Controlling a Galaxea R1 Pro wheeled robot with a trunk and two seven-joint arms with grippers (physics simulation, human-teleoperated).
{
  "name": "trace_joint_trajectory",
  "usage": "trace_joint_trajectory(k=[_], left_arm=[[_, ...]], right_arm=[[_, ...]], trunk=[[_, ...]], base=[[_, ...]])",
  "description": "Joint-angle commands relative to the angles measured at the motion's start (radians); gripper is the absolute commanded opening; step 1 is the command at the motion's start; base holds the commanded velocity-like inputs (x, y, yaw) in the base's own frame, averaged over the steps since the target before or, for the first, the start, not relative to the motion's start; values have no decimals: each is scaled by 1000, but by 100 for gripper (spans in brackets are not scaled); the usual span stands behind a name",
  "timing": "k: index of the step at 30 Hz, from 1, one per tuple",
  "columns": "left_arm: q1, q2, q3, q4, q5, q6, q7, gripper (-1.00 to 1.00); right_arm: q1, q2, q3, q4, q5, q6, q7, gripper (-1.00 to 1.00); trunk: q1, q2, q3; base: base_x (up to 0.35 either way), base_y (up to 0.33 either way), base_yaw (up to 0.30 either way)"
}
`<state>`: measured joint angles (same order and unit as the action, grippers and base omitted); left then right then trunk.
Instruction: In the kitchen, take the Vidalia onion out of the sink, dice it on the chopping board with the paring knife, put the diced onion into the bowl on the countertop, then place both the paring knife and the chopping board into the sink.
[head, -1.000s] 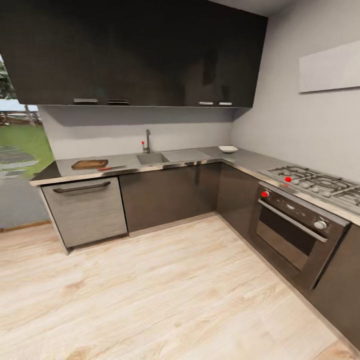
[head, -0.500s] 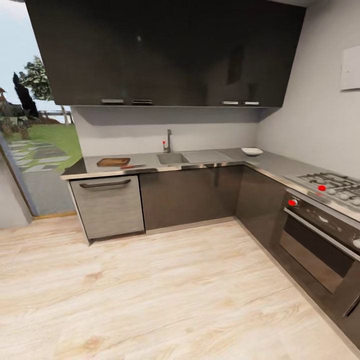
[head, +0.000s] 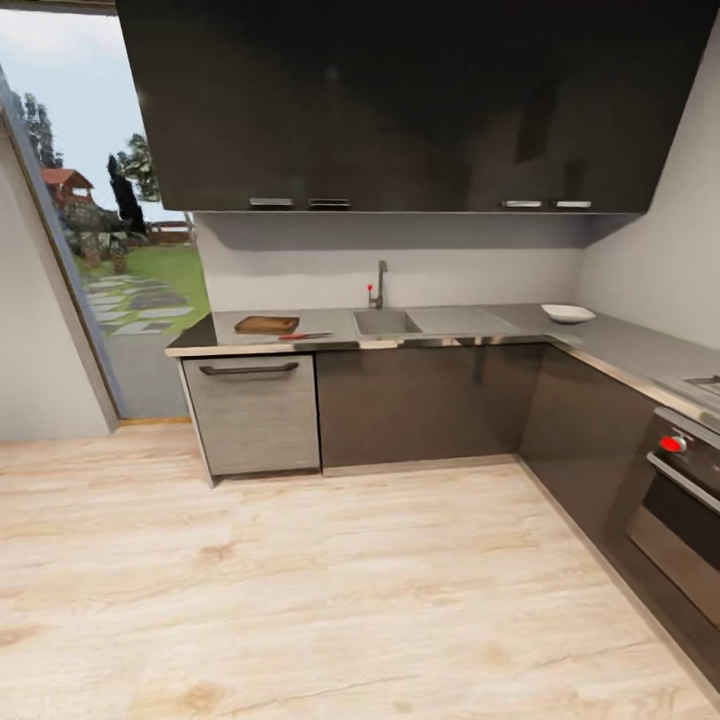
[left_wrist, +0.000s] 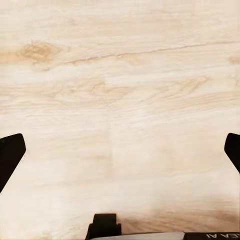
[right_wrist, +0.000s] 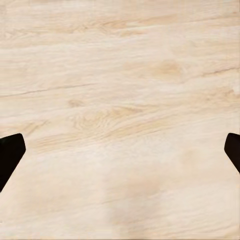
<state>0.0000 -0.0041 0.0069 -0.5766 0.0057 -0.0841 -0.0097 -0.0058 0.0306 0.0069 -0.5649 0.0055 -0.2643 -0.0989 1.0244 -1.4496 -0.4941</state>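
Approach stage: robot stands well back on the wooden floor, facing the countertop. Sink lies straight ahead, mid-counter; onion not discernible inside. Chopping board near the counter's left end, paring knife just beside it, bowl towards the right corner. Left gripper and right gripper both spread wide, empty, over floor; neither arm clearly nearer.
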Motion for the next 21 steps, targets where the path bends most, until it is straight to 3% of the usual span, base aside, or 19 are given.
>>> trace_joint_trajectory(k=[1, 12, 21], left_arm=[[0, 0, 1, -1, 1, -2, -1, 100], [0, 1, 1, -1, 1, -2, -1, 100], [0, 1, 1, 0, 0, -2, -1, 100]], right_arm=[[0, 0, 1, 0, 1, -3, -4, 100], [0, 0, 1, 0, 1, -3, -4, 100], [0, -1, 1, 0, 0, -4, -4, 100]], trunk=[[1, 0, -1], [1, 0, -1], [1, 0, -1]], base=[[314, -6, 277], [319, 32, 271], [321, 34, 43]])
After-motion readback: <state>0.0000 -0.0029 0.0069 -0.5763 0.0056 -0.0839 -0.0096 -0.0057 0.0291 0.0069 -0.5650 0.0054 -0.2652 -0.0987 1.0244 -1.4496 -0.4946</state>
